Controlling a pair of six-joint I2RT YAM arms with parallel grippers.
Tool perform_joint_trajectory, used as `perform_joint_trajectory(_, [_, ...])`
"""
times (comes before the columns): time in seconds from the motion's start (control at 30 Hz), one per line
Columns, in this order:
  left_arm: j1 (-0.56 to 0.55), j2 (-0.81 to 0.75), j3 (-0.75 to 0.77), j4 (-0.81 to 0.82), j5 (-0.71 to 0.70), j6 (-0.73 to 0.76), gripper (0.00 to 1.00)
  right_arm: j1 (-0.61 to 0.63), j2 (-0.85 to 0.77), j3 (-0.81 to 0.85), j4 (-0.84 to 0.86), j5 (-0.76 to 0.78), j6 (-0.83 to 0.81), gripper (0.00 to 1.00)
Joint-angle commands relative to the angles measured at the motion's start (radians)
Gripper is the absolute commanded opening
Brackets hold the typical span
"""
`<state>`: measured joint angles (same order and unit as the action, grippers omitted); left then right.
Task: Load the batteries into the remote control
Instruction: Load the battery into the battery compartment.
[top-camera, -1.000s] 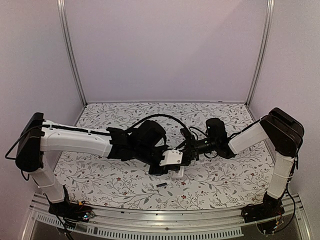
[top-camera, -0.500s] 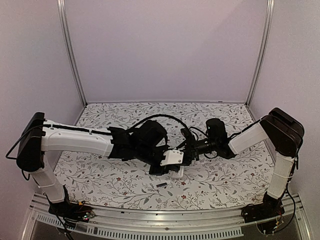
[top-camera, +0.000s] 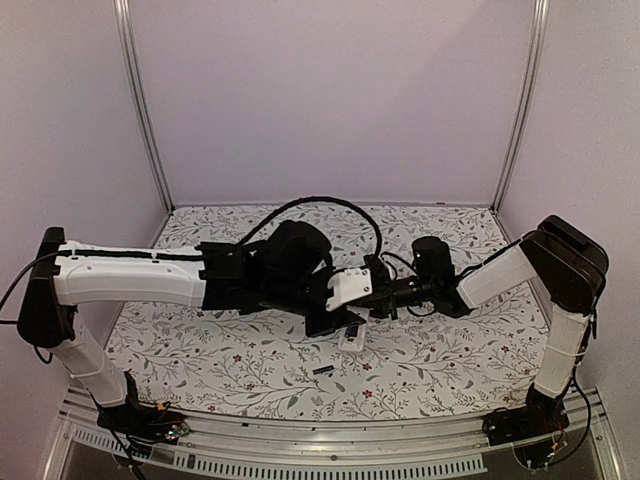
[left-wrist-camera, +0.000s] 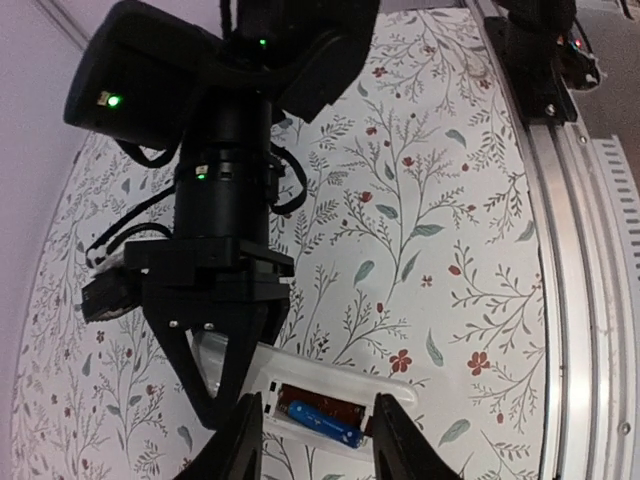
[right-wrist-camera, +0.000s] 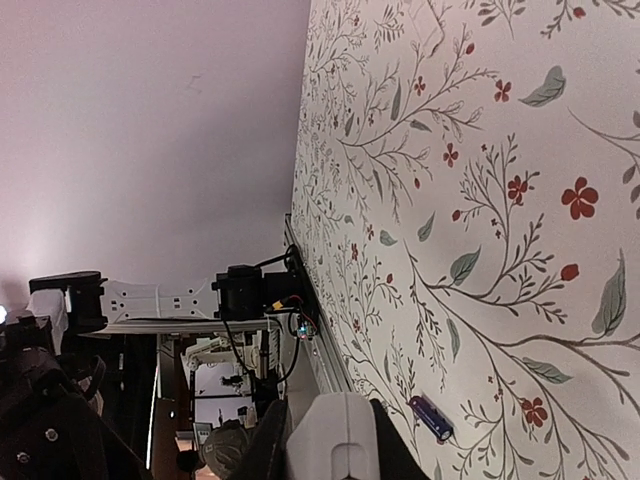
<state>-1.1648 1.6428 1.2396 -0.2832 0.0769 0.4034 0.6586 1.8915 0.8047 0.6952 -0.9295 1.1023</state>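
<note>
White remote control (left-wrist-camera: 345, 372) held bay-up above your flowered bench (left-wrist-camera: 440, 200), blue battery (left-wrist-camera: 322, 422) in its bay, your left jaws parted astride it, holding nothing, your right jaws clamped on the remote's end, dark battery (top-camera: 322, 370) loose nearby.

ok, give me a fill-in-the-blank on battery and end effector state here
The bay of the remote control holds the ___ battery.
The second battery lies loose on the ___.
The right end effector is shut on the ___.
The left end effector hangs ___ above the bay.
Missing: blue; table; remote control; open.
</note>
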Motion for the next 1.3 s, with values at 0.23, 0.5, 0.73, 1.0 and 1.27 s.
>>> perform_joint_trajectory(0.23, [-0.006,-0.041,0.102,-0.238,-0.280,-0.548,0.41,-0.006,0.013,0.033,0.040,0.036,0.009,0.00])
perform_joint_trajectory(0.5, [0.001,-0.233,-0.160,-0.098,0.033,-0.036,0.45,0.005,0.024,0.050,0.055,-0.085,0.021,0.00])
perform_joint_trajectory(0.73, [-0.001,-0.116,-0.059,-0.172,0.073,0.198,0.43,0.040,0.023,0.054,0.043,-0.119,0.012,0.00])
perform_joint_trajectory(1.0, [-0.003,-0.038,-0.004,-0.188,0.133,0.265,0.34,0.054,0.002,0.061,-0.044,-0.128,-0.039,0.00])
perform_joint_trajectory(1.27, [-0.003,0.003,0.032,-0.226,0.178,0.279,0.31,0.061,-0.008,0.069,-0.098,-0.123,-0.085,0.00])
